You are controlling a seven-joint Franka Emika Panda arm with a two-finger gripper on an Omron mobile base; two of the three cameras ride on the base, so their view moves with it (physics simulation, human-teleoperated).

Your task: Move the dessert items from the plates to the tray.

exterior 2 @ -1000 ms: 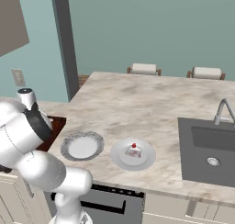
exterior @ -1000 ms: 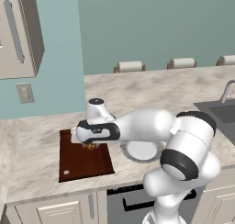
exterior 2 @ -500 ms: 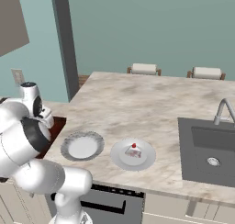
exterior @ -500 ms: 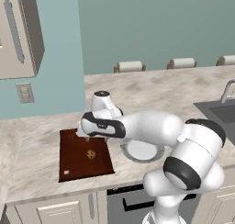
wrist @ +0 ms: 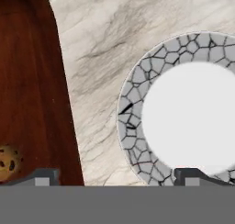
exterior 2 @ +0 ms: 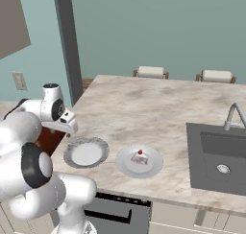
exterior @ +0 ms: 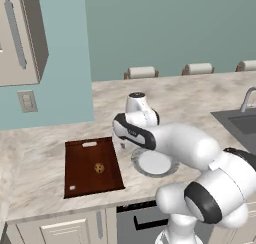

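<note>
The tan chocolate-chip cookie (exterior: 99,167) (wrist: 6,163) lies on the dark reddish-brown tray (exterior: 80,175) (wrist: 27,81), on the counter's left. My gripper (wrist: 117,177) (exterior 2: 70,131) hovers open and holds nothing, over the counter strip between the tray and an empty grey-rimmed plate (exterior: 155,163) (exterior 2: 86,152) (wrist: 131,113). To the right of it, a second plate (exterior 2: 126,165) carries the white cake piece with red topping (exterior 2: 140,157); in the left base view my arm hides this plate.
A sink (exterior 2: 216,156) with a faucet (exterior 2: 233,115) is set into the counter at the right. Stools (exterior: 142,71) stand along the far edge. A wall cabinet (exterior: 22,33) and an outlet (exterior: 27,101) are at the left.
The cookie has left my gripper and now lies on the tray. My hand has lifted off it and swung right, from over the tray to the empty plate's edge.
</note>
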